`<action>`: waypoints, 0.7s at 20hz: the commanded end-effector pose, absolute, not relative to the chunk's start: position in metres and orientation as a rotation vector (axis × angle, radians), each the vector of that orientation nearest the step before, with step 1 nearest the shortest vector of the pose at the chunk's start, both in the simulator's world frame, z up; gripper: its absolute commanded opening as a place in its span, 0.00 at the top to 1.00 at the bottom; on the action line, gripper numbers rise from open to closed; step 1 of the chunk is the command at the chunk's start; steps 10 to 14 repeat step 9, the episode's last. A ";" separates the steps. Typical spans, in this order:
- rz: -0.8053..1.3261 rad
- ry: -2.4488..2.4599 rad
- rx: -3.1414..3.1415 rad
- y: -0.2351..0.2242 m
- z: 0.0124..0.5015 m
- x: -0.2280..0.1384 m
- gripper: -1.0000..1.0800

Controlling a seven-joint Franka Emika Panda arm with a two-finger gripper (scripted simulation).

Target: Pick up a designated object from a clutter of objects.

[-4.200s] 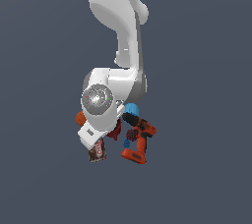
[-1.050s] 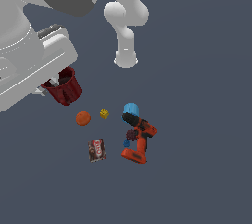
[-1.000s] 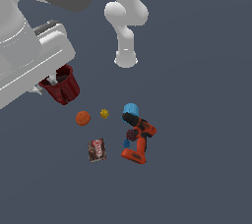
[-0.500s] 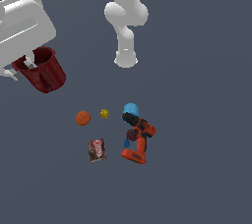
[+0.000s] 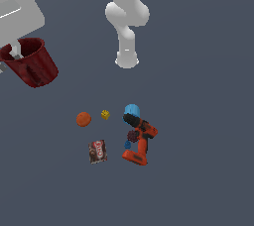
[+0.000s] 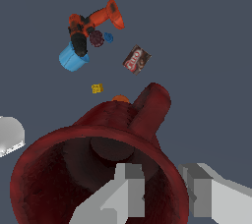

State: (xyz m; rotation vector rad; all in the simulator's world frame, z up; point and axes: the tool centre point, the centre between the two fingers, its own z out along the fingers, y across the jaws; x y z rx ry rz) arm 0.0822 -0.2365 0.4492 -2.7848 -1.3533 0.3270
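1. Exterior view: the mug hangs tilted at the upper left of the frame, well apart from the ball, box and drill below.
2. Wrist view shows the gripper clamped on the mug's rim, one finger inside.

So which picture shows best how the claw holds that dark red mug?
The wrist view: one finger sits inside the mug, the other outside its rim. The exterior view shows the mug lifted at the edge, grip mostly hidden.

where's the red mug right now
The dark red mug is at the exterior view's upper left, clamped by the gripper, well apart from the orange ball.
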 end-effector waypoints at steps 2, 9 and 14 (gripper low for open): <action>0.324 -1.354 -2.787 -0.238 0.455 0.083 1.00; 0.324 -1.354 -2.787 -0.239 0.457 0.083 1.00; 0.324 -1.354 -2.787 -0.239 0.457 0.083 1.00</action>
